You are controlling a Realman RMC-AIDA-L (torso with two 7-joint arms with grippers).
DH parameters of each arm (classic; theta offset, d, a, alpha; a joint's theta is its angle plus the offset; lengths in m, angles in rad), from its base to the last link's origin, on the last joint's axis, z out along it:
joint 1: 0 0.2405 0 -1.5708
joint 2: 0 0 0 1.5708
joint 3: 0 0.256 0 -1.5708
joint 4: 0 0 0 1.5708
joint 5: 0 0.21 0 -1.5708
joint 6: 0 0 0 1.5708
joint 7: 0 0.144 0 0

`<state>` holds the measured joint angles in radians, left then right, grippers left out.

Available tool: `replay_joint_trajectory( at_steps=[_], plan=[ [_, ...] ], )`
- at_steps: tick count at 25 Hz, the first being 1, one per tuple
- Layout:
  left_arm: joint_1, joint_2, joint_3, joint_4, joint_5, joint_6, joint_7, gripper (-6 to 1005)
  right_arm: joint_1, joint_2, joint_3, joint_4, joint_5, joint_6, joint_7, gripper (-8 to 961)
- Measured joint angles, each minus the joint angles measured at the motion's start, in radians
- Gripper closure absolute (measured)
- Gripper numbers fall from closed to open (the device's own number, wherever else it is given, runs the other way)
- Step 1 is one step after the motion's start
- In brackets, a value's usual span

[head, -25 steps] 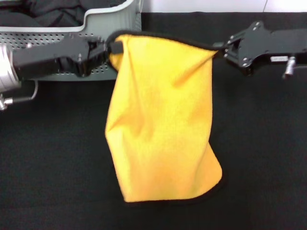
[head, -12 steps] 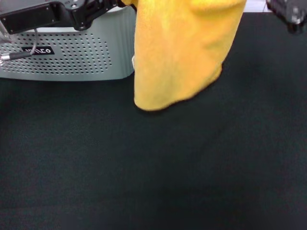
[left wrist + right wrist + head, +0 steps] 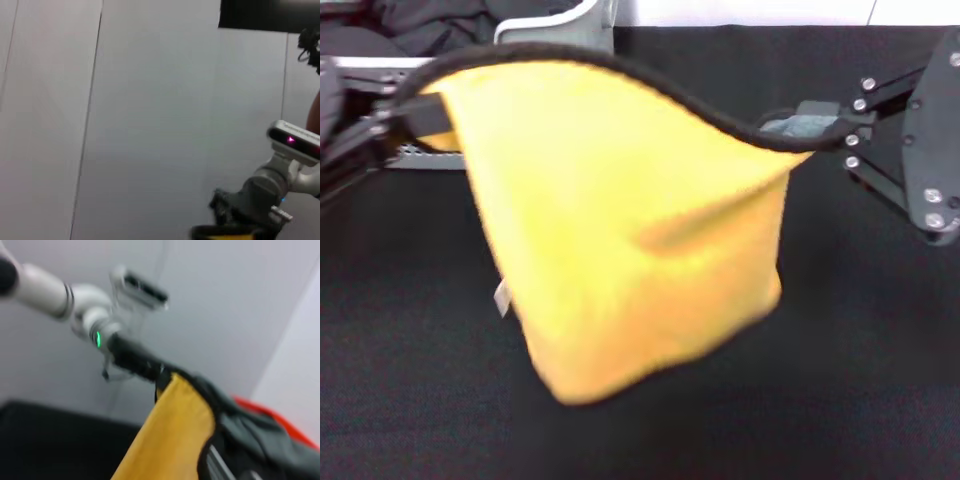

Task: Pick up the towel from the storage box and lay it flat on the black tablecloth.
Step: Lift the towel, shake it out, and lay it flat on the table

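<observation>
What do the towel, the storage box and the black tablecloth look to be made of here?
Towel: soft napped cloth, likely microfibre; it sags in folds, black trim.
Storage box: light grey plastic, smooth moulded rim.
Black tablecloth: matte woven fabric, fine grain, no shine.

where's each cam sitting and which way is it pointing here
Head view: on the robot's head, looking down at the black tablecloth; the left gripper and right gripper hold the towel stretched in front of the storage box.
Left wrist view: faces a pale wall, showing the opposite arm.
Right wrist view: looks along the towel's top edge toward the other arm.
All three views show the towel.
</observation>
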<state>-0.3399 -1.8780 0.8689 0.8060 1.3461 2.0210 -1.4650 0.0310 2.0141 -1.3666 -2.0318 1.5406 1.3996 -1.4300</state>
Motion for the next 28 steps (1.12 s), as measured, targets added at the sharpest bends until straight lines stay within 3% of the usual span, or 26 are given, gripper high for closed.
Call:
replay_joint_trajectory(
  at_steps=[4,6,13,17,28],
  plan=[
    [0.028,0.016,-0.010,-0.004,0.007,-0.003,0.001,977,0.018,-0.001,0.038,0.053,0.060,0.028,0.015,948],
    [0.011,0.011,-0.040,-0.024,0.084,-0.051,-0.002,977,0.089,-0.001,0.034,0.183,0.020,0.010,0.016,948],
    [-0.084,-0.013,-0.080,-0.092,0.424,-0.369,-0.080,977,0.523,-0.002,0.076,1.002,-0.034,-0.006,-0.078,948],
    [-0.145,-0.029,-0.080,-0.110,0.566,-0.549,-0.151,977,0.652,0.000,0.167,1.274,-0.122,-0.047,-0.160,949],
    [-0.208,-0.051,-0.072,-0.134,0.651,-0.748,-0.169,977,0.690,-0.006,0.182,1.293,-0.214,-0.225,-0.211,949]
  ],
)
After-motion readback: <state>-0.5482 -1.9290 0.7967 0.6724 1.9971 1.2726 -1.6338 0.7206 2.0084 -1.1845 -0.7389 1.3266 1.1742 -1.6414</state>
